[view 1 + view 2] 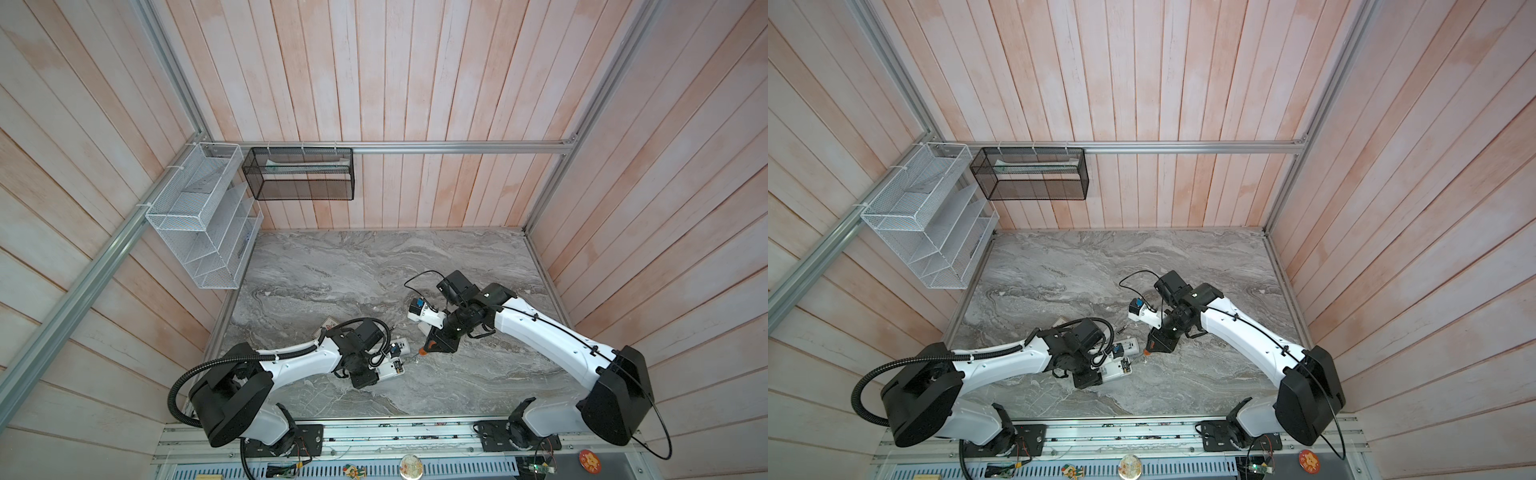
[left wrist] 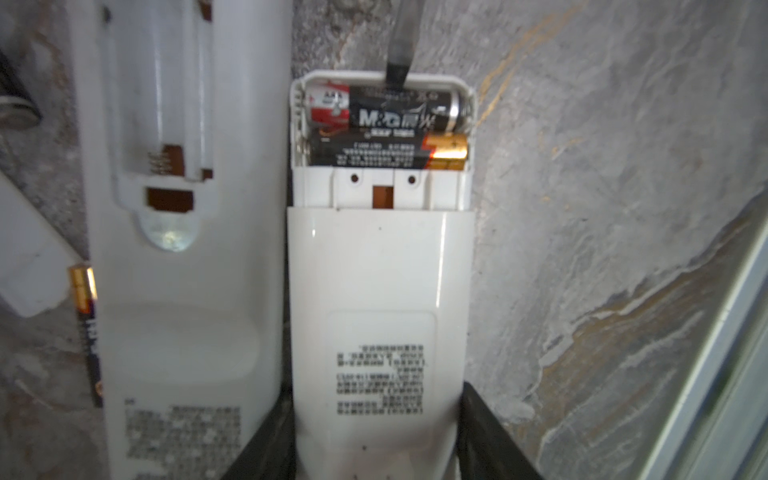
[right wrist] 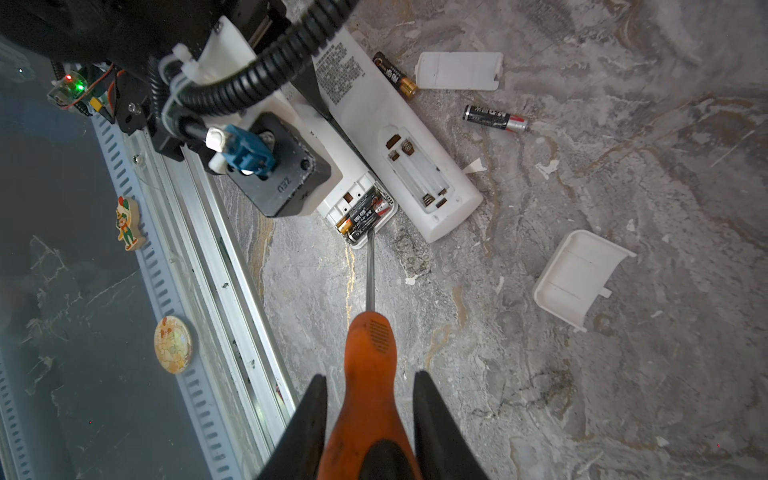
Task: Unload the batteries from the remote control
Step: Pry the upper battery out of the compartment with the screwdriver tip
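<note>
My left gripper (image 2: 377, 388) is shut on a white remote control (image 2: 380, 270) lying back-up on the marble table. Its open compartment holds two batteries (image 2: 386, 110) side by side. My right gripper (image 3: 369, 376) is shut on an orange-handled screwdriver (image 3: 370, 270), whose tip rests at the compartment's end wall against the outer battery (image 3: 361, 214). A second white remote (image 3: 399, 137) lies alongside with its compartment empty. Two loose batteries (image 3: 395, 75) (image 3: 494, 117) lie on the table beyond it. In both top views the grippers (image 1: 386, 372) (image 1: 1148, 349) face each other near the table's front.
Two white covers (image 3: 457, 70) (image 3: 577, 278) lie loose on the marble. An aluminium rail (image 3: 199, 232) runs along the table's front edge close to the held remote. A white wire basket (image 1: 199, 216) and a black mesh basket (image 1: 299, 174) hang on the back-left walls.
</note>
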